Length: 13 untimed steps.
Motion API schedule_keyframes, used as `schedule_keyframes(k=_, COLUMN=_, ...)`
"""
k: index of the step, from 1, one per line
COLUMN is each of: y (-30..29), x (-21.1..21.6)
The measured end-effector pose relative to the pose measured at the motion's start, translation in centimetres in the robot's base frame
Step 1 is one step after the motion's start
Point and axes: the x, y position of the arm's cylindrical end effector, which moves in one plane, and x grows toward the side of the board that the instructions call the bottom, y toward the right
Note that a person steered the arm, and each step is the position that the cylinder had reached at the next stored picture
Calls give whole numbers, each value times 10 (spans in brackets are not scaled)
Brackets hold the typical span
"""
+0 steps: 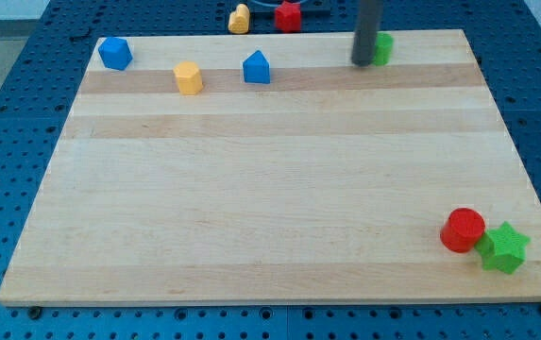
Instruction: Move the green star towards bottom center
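The green star (504, 247) lies near the board's bottom right corner, touching a red cylinder (463, 230) on its upper left. My rod comes down at the view's top, and my tip (362, 62) rests on the board near its top edge, far from the star. A second green block (382, 48) sits right beside the tip on its right, partly hidden by the rod.
A blue block (115, 53) sits at the top left corner, a yellow block (188, 78) and a blue pentagon-like block (257, 68) to its right. Off the wooden board (270, 189), at the top, lie a yellow block (240, 18) and a red block (289, 16).
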Motion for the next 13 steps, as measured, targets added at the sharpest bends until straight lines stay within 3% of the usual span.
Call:
schedule_keyframes(k=1, y=39, x=-22)
schedule_keyframes(k=2, y=44, x=-16)
schedule_keyframes(k=5, y=-73, x=6)
schedule_keyframes(k=9, y=-89, x=6)
schedule_keyframes(k=13, y=-166, x=-37)
